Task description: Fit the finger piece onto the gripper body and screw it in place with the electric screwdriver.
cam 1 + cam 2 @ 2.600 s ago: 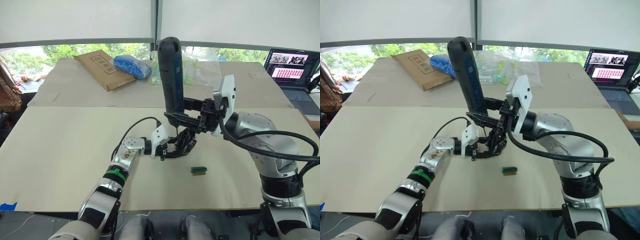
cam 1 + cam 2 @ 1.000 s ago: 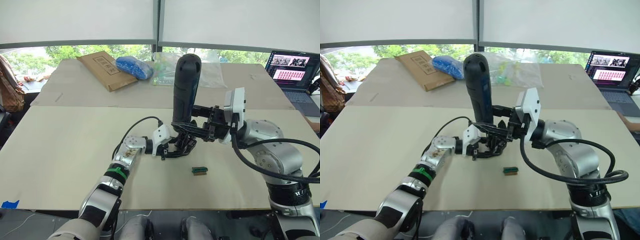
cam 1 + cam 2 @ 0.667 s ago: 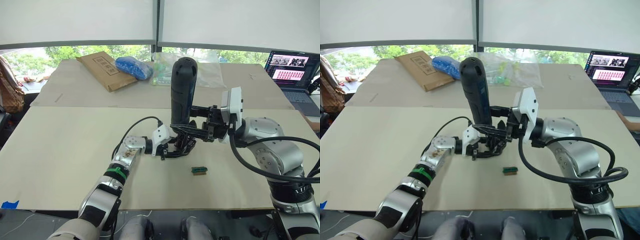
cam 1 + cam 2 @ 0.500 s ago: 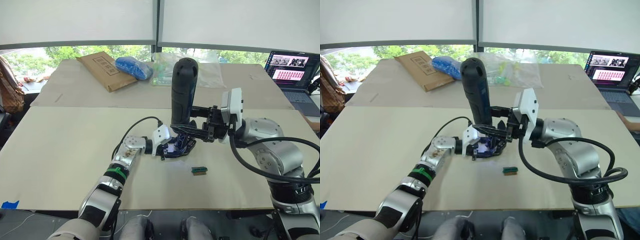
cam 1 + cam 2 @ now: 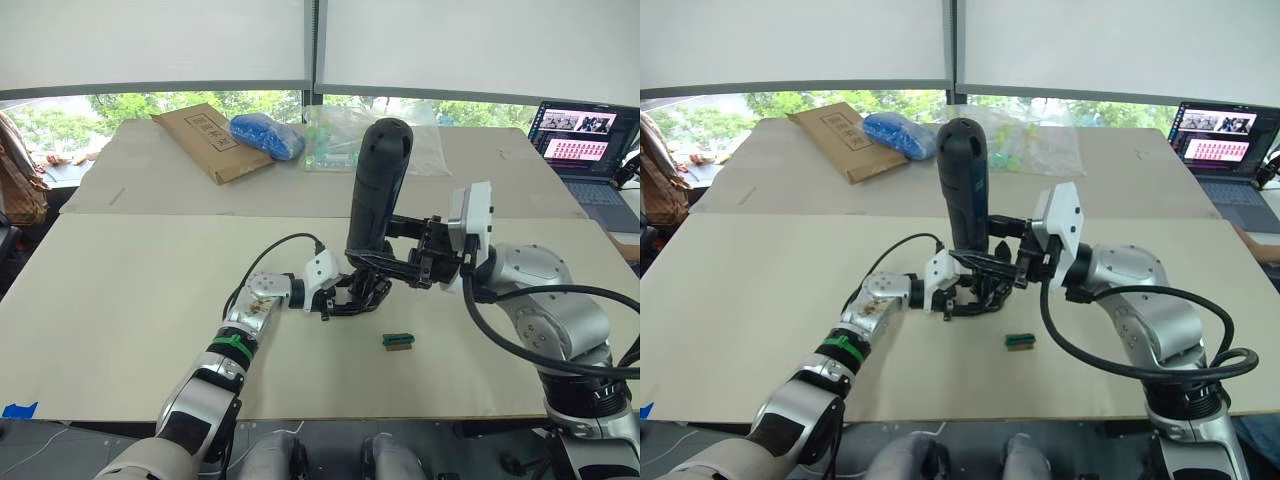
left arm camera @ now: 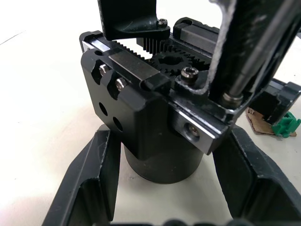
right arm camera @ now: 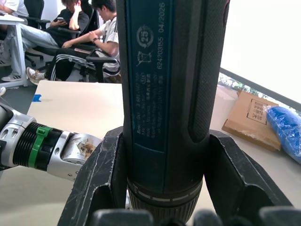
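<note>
Left arm reaches forward and inward from the near edge of the surface (image 5: 120, 300), forearm low, wrist bent toward the middle. Left end effector (image 5: 352, 298) lies almost flat on the surface, its two fingers (image 6: 91, 176) closed against either side of the gripper body (image 6: 155, 136), at the round base. Gripper body stands upright near the middle of the surface; gears and small screws show on its top in the left wrist view.

Right arm comes in from the right edge, elbow out and raised, forearm level, wrist pointing left toward the gripper body. Right end effector (image 5: 385, 262) clamps the electric screwdriver (image 5: 375, 185) low on its casing, fingers (image 7: 101, 176) pressing both sides. Screwdriver stands nearly upright, top leaning slightly right, thin metal bit pointing down onto the top of the gripper body, beside a screw head.

Finger piece: cannot tell it apart from the black parts on the gripper body.

Small green block (image 5: 398, 340) lies on the surface just nearer than the gripper body, apart from it.
</note>
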Robot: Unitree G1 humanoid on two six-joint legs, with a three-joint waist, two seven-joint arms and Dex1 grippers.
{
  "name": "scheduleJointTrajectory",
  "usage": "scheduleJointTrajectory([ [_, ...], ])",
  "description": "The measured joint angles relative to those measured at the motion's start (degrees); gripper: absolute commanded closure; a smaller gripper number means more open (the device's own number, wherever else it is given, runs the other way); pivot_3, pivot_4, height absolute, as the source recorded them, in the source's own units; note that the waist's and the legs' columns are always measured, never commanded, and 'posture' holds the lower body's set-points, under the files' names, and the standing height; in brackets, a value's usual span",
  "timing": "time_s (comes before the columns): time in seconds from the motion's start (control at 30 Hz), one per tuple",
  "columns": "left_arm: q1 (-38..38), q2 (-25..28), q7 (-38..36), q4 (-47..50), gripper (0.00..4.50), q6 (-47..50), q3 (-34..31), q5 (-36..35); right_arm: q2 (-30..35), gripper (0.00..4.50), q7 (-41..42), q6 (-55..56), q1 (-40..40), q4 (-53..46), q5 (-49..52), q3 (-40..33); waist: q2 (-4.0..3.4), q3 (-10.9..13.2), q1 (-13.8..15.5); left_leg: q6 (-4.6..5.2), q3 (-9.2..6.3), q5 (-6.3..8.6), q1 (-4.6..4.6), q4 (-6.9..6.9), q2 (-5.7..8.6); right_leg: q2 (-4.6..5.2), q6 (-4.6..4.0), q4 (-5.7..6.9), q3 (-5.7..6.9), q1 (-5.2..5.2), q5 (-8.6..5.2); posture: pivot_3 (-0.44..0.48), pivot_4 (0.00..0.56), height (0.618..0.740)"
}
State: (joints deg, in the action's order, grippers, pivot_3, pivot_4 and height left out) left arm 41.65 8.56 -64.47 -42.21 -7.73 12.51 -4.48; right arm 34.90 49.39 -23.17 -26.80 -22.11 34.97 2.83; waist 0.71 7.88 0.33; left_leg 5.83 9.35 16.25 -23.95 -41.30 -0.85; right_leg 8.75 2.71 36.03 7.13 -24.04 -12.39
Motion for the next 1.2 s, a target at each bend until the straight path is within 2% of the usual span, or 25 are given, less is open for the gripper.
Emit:
scheduleJointTrajectory([
  [0.23, 0.0, -0.2, -0.2, 0.0, 2.22, -0.6, 0.0, 0.0, -0.1, 2.6, -0.1, -4.2, -3.5, -0.1, 2.6, -1.2, 0.0, 0.0, 0.1, 0.01, 0.0, 0.0, -0.2, 0.0, 0.01, 0.07, 0.0, -0.01, 0.01, -0.18, 0.01, 0.0, 0.15, 0.732],
  [0.33, 0.0, -0.1, -0.3, 0.0, 2.22, -1.0, -0.1, -0.1, -2.2, 2.6, -2.2, -8.3, -6.2, -0.1, 10.8, -4.6, -0.02, 0.1, 0.0, 0.01, 0.01, 0.0, -0.35, 0.02, 0.02, 0.06, -0.01, -0.02, 0.05, -0.33, 0.02, 0.0, 0.15, 0.732],
  [0.47, 0.2, -0.3, 0.0, 0.0, 2.22, -0.3, -0.1, -0.1, -2.5, 2.6, -6.6, -11.6, -14.9, -1.7, 20.5, -10.6, -0.09, 0.1, 0.0, 0.01, -0.01, -0.01, -0.33, 0.01, 0.02, 0.02, -0.01, -0.05, 0.14, -0.24, 0.02, 0.0, 0.15, 0.732],
  [0.6, 0.3, 0.3, -0.4, 0.2, 0.27, 2.4, -0.1, -0.2, 1.6, 2.6, -10.2, -19.6, -15.8, -1.6, 35.1, -14.6, -0.07, 0.2, 0.0, 0.02, -0.03, 0.0, -0.33, 0.03, 0.03, 0.12, -0.02, -0.08, 0.1, -0.24, 0.03, 0.0, 0.15, 0.732],
  [0.63, 0.0, 1.2, -0.8, 1.0, 0.0, 3.2, -0.1, -0.3, 4.2, 2.6, -11.4, -22.8, -15.0, -0.9, 41.0, -15.5, -0.06, 0.2, 0.0, 0.03, -0.03, 0.0, -0.33, 0.04, 0.03, 0.14, -0.03, -0.08, 0.11, -0.25, 0.03, 0.0, 0.15, 0.732],
  [0.73, -2.2, 5.6, -3.2, 7.0, 0.0, 6.2, -1.0, -1.9, 14.5, 2.6, -14.8, -31.7, -10.2, 2.0, 56.4, -18.5, -0.05, 0.2, -0.1, 0.03, -0.04, 0.0, -0.32, 0.21, 0.03, 0.53, -0.04, -0.18, 0.15, -0.26, 0.04, 0.0, 0.15, 0.732],
  [0.83, -6.0, 11.4, -7.1, 15.7, 0.0, 10.8, -2.2, -4.9, 23.9, 2.6, -16.4, -38.9, -3.3, 6.2, 62.1, -20.6, -0.05, 0.2, -0.3, 0.03, -0.04, 0.0, -0.29, 0.25, 0.03, 0.54, -0.04, -0.22, 0.19, -0.22, 0.04, 0.0, 0.15, 0.732],
  [0.93, -9.7, 16.9, -10.3, 23.2, 0.0, 15.3, -3.7, -8.0, 30.6, 2.6, -17.9, -45.9, 2.1, 15.0, 63.1, -20.5, -0.06, 0.2, -0.4, 0.03, 0.0, 0.0, -0.28, 0.19, 0.04, 0.59, -0.05, -0.19, 0.16, -0.19, 0.05, 0.0, 0.15, 0.732],
  [1.0, -12.5, 21.3, -11.9, 28.9, 0.0, 18.3, -4.9, -10.3, 33.7, 2.6, -17.3, -50.4, 2.8, 22.2, 60.4, -18.4, -0.08, 0.2, -0.5, 0.03, 0.01, 0.0, -0.27, 0.2, 0.04, 0.58, -0.06, -0.19, 0.14, -0.21, 0.05, 0.0, 0.15, 0.732],
  [1.1, -15.4, 25.3, -12.4, 35.7, 0.0, 20.9, -6.5, -12.0, 34.7, 2.6, -14.6, -51.9, 0.7, 28.6, 47.6, -10.7, -0.11, 0.2, -0.7, 0.02, 0.01, 0.0, -0.26, 0.24, 0.04, 0.54, -0.04, -0.21, 0.12, -0.22, 0.04, 0.0, 0.15, 0.732],
  [1.2, -16.7, 25.4, -9.8, 40.1, 0.0, 21.6, -7.0, -12.6, 31.0, 2.6, -11.6, -51.5, -4.1, 34.4, 34.3, -0.8, -0.22, 0.3, -0.8, 0.02, 0.07, 0.0, -0.3, 0.24, 0.06, 0.38, -0.02, -0.2, 0.12, -0.25, 0.04, 0.0, 0.15, 0.732],
])
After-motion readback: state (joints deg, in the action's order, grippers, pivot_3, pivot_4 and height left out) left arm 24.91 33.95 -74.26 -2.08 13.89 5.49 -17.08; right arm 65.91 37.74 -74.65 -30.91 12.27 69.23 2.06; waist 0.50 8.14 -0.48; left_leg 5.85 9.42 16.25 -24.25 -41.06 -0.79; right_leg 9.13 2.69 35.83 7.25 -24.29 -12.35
